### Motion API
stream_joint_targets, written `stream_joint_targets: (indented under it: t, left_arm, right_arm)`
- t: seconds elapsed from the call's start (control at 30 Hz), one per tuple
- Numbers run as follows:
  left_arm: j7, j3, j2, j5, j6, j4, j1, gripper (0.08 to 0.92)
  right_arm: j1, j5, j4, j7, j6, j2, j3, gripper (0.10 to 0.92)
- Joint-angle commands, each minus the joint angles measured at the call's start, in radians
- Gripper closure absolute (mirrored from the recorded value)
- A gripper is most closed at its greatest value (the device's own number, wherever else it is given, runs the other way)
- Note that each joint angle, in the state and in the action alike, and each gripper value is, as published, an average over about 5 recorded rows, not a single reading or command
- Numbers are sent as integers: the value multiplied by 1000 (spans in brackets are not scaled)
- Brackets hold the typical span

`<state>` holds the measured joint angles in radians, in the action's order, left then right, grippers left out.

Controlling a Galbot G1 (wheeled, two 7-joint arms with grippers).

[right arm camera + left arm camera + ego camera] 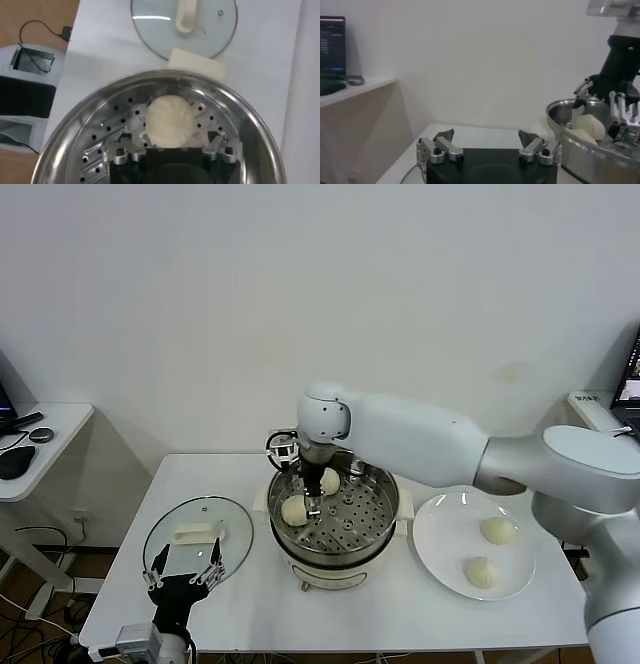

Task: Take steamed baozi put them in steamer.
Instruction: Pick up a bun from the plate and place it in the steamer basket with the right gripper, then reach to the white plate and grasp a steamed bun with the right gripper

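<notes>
A: Placing baozi two. That baozi [294, 510] sits on the perforated tray on the left side of the steamer [385, 514], centre of the head frame, with the right tool [313, 506] right at it. Another baozi [330, 480] lies just behind it, close or touching, can't say which.

B: Tool state?

A: In the right wrist view the fingers [121, 156] are spread wide on either side of the bun [169, 121] and seem clear of it. I'd call it released, or about to be.

B: How do we finish the step clean?

A: Confirm the dough isn't sticking to a pad, then lift straight up. Don't sweep sideways, or you shove it into its neighbour or clip the steel rim. Clear the rim fully before swinging right.

B: What's left?

A: Two baozi on the white plate [437, 524], lower right of the head frame: one further back [499, 530], one nearer [480, 572]. Soft dough, so close gently. Drop them in the bare right half of the tray.

B: Left side?

A: The left tool [184, 573] is parked at lower left, over the worktop [250, 604] edge, fingers apart, holding nothing. The glass lid [200, 529] lies flat just beyond it.
</notes>
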<state>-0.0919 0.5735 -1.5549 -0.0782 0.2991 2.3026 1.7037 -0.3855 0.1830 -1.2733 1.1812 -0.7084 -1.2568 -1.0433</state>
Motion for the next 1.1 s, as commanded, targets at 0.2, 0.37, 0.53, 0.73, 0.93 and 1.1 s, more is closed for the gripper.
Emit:
stream_joint_targets:
  t: [0.2,0.37,0.53,0.73,0.93,1.1]
  left_arm:
    - [7,11,3,-1,8,9,15,177]
    - [9,11,5,2,12,6,26,177]
    - [6,11,2,5,11,7,44,177]
    - [11,14,-5,5,17,9,52,177]
    - [11,17,-8,8,18,6,77,177]
    - [10,23,-7,7,17,0,86,177]
  right_arm:
    - [-16,-30,-200,73,110,412,202,203]
    - [12,-57,-236,145,243,659,288,203]
    - [166,-215,-223,173,423,821,394,203]
    - [554,-380,-179,173,566,848,623,203]
    - [740,-479,-124,175,622,770,711,203]
    - [760,-518,-90,185,631,714,696,203]
